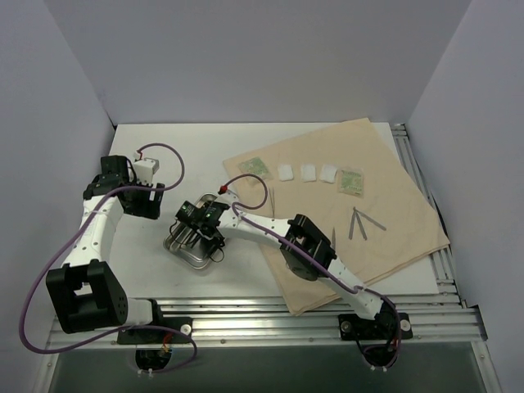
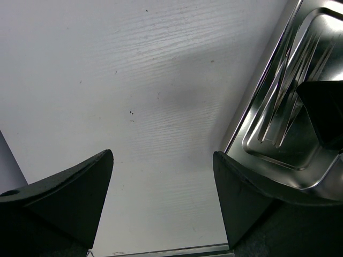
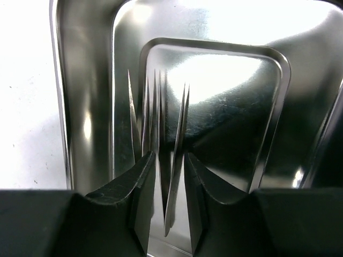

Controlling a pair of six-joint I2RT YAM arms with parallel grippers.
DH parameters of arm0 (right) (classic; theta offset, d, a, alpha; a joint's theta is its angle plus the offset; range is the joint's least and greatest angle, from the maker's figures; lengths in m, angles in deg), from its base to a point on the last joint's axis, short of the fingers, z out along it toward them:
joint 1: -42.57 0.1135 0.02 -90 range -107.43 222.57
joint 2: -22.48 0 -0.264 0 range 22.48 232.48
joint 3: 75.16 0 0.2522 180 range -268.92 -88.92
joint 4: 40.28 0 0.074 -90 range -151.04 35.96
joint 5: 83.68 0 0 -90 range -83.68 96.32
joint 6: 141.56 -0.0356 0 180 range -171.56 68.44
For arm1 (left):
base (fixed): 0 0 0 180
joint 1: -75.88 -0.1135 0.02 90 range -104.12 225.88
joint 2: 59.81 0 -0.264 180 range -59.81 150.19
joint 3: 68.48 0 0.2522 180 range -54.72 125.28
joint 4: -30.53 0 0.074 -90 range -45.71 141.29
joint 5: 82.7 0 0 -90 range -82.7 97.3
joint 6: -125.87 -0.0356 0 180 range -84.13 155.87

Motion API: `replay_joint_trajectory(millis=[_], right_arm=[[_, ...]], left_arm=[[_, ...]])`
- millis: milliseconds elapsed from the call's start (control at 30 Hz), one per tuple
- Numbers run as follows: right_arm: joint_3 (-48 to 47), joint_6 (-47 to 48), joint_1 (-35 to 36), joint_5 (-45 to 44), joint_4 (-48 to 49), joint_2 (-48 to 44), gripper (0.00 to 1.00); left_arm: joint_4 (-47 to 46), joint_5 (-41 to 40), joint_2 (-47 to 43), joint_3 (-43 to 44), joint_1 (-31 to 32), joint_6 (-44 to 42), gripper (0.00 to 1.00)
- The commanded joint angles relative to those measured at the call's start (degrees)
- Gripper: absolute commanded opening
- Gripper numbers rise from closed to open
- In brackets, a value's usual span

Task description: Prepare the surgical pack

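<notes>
Top view: tan cloth lies flat on the right half of the white desk. Along its 12 o'clock side sits a row of two green packets with three white gauze squares between them. Three thin steel tools lie fanned out toward the cloth's 3 o'clock side, too small to tell which kind. Another thin tool lies near its 9 o'clock edge.

Steel tray sits on bare desk just off the cloth at its 9 o'clock, not on it.

Right gripper hangs over the tray. In the right wrist view its fingers are a little apart, opening around thin pointed tweezers with tips aimed into the tray; the extra spikes are reflections.

Left gripper is at the tray's 10 o'clock, released. In the left wrist view its fingers are wide apart over bare desk, grasping nothing, with the tray rim at 3 o'clock just beside the right finger.
</notes>
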Motion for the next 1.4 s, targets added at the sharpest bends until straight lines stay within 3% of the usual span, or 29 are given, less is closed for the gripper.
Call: replay_joint_trajectory(millis=[0, 400, 533, 567, 600, 667, 833, 1033, 1167, 1367], right_arm=[[0.68, -0.21, -0.84, -2.05, -1.58, -1.27, 0.25], [1.81, 10.94, 0.39, -8.99, 5.0, -10.92, 0.28], [11.79, 20.32, 0.3, -11.36, 15.62, -22.05, 0.28], [14.71, 28.44, -0.22, -11.63, 18.7, -24.45, 0.3], [17.7, 33.05, -0.75, -10.76, 25.25, -27.17, 0.33], [25.79, 42.36, -2.67, -7.08, 29.44, -34.2, 0.36], [36.26, 49.69, -15.41, 11.19, 32.35, -44.32, 0.39], [35.49, 58.49, -24.73, 17.27, 20.76, -40.48, 0.41], [30.13, 62.44, -26.06, 18.0, 12.25, -33.36, 0.35], [24.41, 65.09, -25.8, 18.43, 8.18, -24.21, 0.32]], left_arm=[[-1.58, 0.34, -1.62, 0.21, -0.43, -0.6, 0.85], [-0.18, 0.34, -1.27, 2.23, -0.43, -0.95, 0.85], [0.87, 0.16, -1.7, 3.29, -0.51, -1.04, 0.85], [0.79, -0.19, -1.79, 3.38, -0.52, -0.95, 0.85], [0.7, -0.45, -2.05, 3.29, -0.52, -0.95, 0.85], [0.09, -0.89, -2.67, 3.2, -0.52, -0.95, 0.85], [0.7, -2.21, -2.24, 4.17, -0.52, -0.51, 0.85], [1.58, -3.97, -1.71, 4.35, -0.43, -0.34, 0.85], [1.32, -4.5, -1.27, 4.17, -0.43, 0.28, 0.85], [1.05, -4.06, 0.66, 4.17, -0.43, 0.46, 0.85]])
